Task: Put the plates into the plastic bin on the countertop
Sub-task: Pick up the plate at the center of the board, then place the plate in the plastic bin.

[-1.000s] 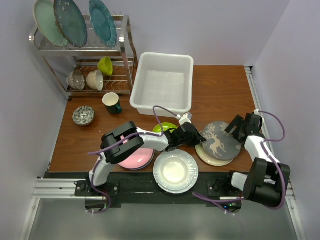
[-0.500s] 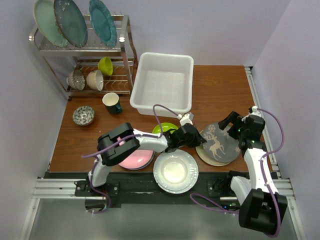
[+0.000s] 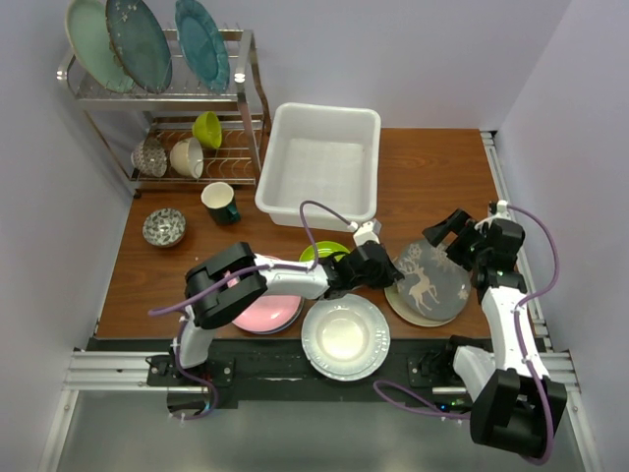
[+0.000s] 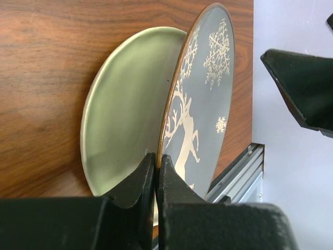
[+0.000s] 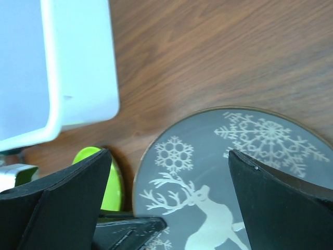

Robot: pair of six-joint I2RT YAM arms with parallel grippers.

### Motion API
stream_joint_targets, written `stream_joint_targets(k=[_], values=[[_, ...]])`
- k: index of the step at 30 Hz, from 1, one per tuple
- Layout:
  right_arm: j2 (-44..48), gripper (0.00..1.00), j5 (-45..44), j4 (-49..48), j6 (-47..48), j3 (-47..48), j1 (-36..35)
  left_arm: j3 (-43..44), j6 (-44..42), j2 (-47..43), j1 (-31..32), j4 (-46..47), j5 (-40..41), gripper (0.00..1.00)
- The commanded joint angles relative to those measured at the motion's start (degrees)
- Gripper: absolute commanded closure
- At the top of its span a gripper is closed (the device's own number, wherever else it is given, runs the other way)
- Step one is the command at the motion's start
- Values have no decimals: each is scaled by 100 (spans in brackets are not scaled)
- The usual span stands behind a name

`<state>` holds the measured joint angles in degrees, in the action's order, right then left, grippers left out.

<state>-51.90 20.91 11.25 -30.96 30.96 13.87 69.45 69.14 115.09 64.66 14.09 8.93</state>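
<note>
Left gripper (image 3: 389, 269) is clamped on the grey deer plate (image 3: 429, 283), which is tipped up off the cream plate (image 4: 125, 104); right gripper (image 3: 454, 237) hangs wide open over it.

Top view: high, behind arm bases, looking steeply down over whole bench (image 3: 432, 167), rack (image 3: 162, 99), bin (image 3: 319, 162). Left wrist: very near, sighting along own pinched jaws, edge-on to deer plate (image 4: 208, 94), bench behind. Right wrist: near, looking down between own spread jaws at deer plate, bin corner. Shared across all three: deer plate, bench.
</note>
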Motion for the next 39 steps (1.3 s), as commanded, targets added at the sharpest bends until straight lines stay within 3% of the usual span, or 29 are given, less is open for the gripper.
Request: stream_joint_targets(k=[1,14,39], values=[[-66,1,554,-570,-472,147,2,253,-481,-338,20,-266,408,100],[-277,1,1354,-808,-1008,727,-16,622,-736,-759,-6,-670,821,100],[-356,1,1408,-448,-851,1079,-51,965,-999,-1788,-305,-1074,725,100]])
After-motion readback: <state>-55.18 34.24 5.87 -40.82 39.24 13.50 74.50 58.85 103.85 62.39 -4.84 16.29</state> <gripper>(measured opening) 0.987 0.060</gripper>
